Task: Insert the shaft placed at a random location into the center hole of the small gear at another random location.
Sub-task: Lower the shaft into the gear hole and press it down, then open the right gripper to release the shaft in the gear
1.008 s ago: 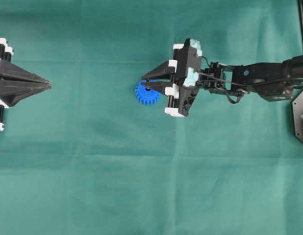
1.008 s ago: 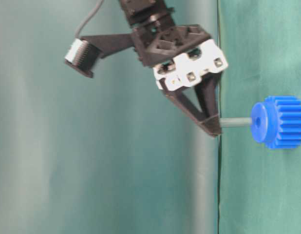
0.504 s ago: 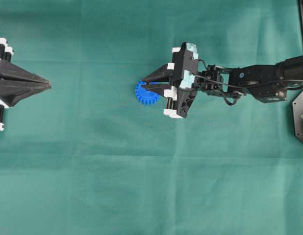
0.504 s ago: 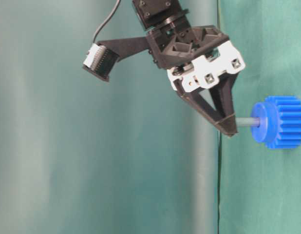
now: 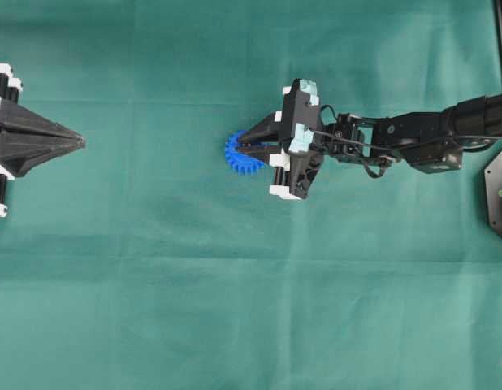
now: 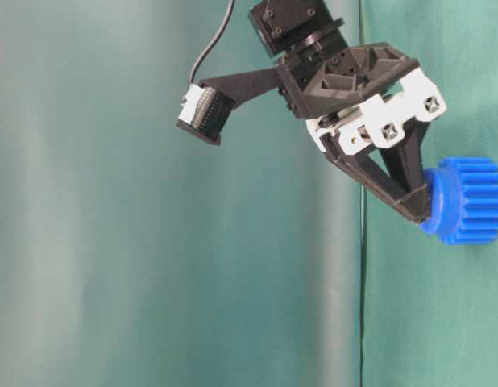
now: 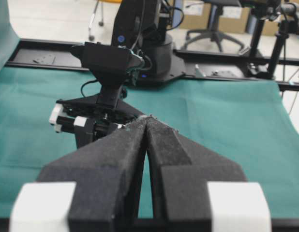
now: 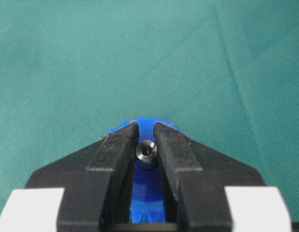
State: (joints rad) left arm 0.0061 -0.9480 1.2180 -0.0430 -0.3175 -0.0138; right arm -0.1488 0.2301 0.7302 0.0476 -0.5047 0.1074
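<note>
A green cloth (image 5: 235, 284) covers the desk. The right tool (image 8: 146, 145) is clamped on the shaft (image 8: 146, 151), keeping it upright over the small gear (image 5: 239, 159). The left tool (image 7: 148, 126), pressed together, waits aside.

The right hand (image 6: 417, 211) now sits against the small gear (image 6: 468, 211), and the shaft (image 8: 146, 151), a moment ago bare between them, is sunk almost wholly inside.

1. The tabletop (image 5: 235, 309) is covered by matt green woven cloth; faint creases are noted.
2. The small gear (image 6: 471, 211) is seen as bright blue plastic, smooth, with a dull sheen.
3. The shaft (image 8: 146, 151) is recorded as silvery-grey metal with a polished, shiny end.
4. The right claw (image 8: 146, 145) is formed of matt black, grainy plastic with white blocks; the left claw (image 7: 147, 126) is likewise finished.
</note>
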